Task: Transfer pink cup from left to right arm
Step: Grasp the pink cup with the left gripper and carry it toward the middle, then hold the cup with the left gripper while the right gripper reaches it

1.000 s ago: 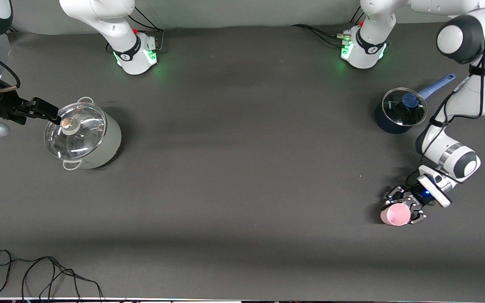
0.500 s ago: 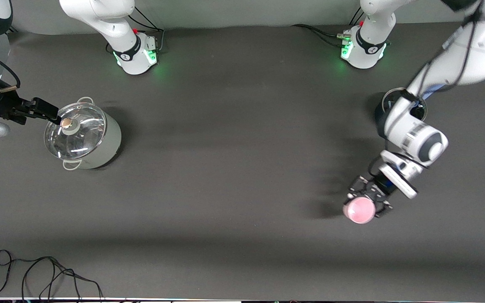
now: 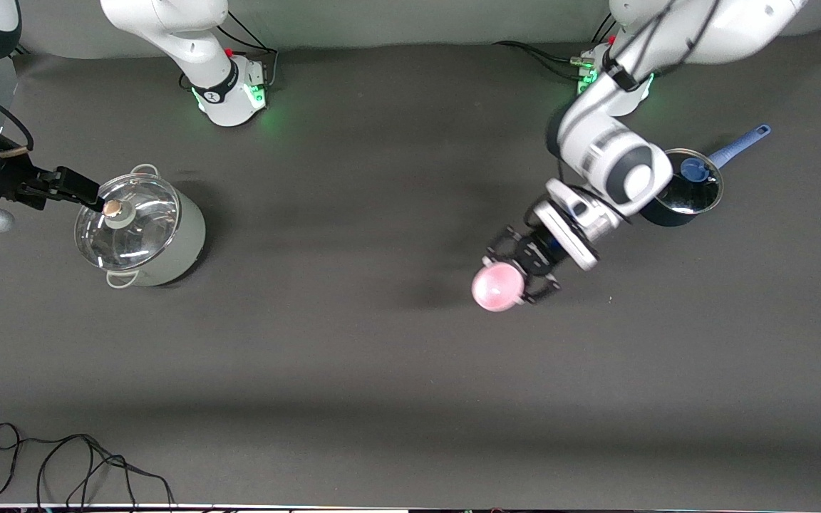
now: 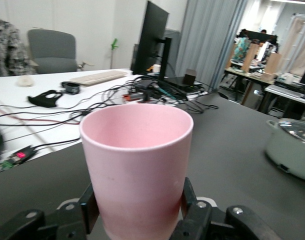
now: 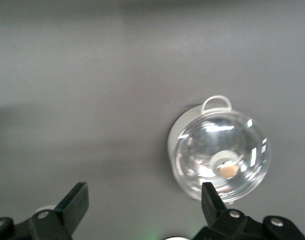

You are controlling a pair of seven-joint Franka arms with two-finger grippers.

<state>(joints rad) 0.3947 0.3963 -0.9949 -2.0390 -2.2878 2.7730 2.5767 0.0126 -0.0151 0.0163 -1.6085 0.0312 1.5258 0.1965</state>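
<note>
- The pink cup (image 3: 497, 288) is sitting clamped between the black claw fingers (image 4: 190, 202) of the left gripper (image 3: 522, 269), up in the air over the bare middle of the table (image 3: 353, 356), toward the left arm's end.
- Its long axis is standing about upright, across the way the gripper points, and in the front view its rim is pointing roughly at the camera, so the sides are free to be gripped.
- The right gripper (image 3: 75, 187) is waiting with jaws spread wide, hanging over the lidded grey pot (image 3: 141, 229) at the right arm's end of the table.
- The two grippers are well apart; the cup is lying toward the left arm's end from the right gripper.
- Judging from this, the gap is needing to be closed before any handover.
</note>
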